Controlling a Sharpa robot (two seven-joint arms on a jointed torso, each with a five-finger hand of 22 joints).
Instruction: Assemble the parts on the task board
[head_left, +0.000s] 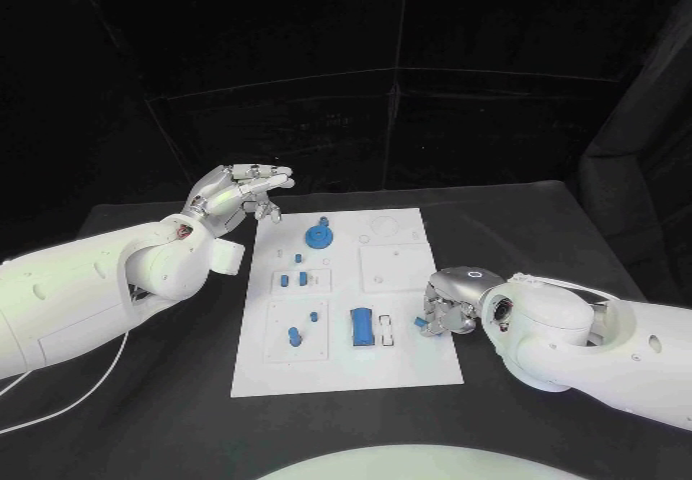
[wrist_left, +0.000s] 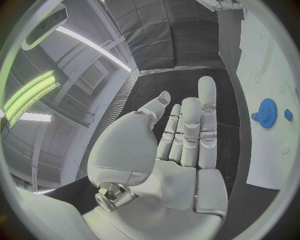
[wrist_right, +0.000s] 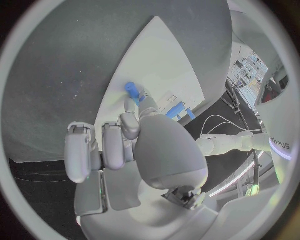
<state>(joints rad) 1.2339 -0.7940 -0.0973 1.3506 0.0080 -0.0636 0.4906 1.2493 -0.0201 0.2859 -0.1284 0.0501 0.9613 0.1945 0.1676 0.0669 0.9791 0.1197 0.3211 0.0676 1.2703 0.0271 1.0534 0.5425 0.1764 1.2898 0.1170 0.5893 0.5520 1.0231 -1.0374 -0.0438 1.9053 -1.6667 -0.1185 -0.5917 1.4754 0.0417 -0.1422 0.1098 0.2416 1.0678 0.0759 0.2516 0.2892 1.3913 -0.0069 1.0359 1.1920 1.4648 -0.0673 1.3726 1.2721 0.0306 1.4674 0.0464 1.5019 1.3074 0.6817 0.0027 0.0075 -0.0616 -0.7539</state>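
Note:
The white task board (head_left: 346, 360) lies in the middle of the black table. On it are a blue gear (head_left: 320, 236), several small blue pegs (head_left: 294, 279) and a blue block (head_left: 361, 327). My right hand (head_left: 453, 303) is raised at the board's right edge and pinches a small blue part (head_left: 423, 322) between thumb and fingertip. The right wrist view shows that part (wrist_right: 131, 90) at the fingertips over the board (wrist_right: 156, 60). My left hand (head_left: 238, 196) is raised off the board's far left corner, fingers apart and empty. The left wrist view shows its bare palm (wrist_left: 181, 150) and the gear (wrist_left: 267, 113).
Black table (head_left: 159, 400) surrounds the board, with bare surface to the left and at the front. A white cable (head_left: 65, 405) trails under my left arm. White sockets and outlines (head_left: 389, 268) fill the board's right half.

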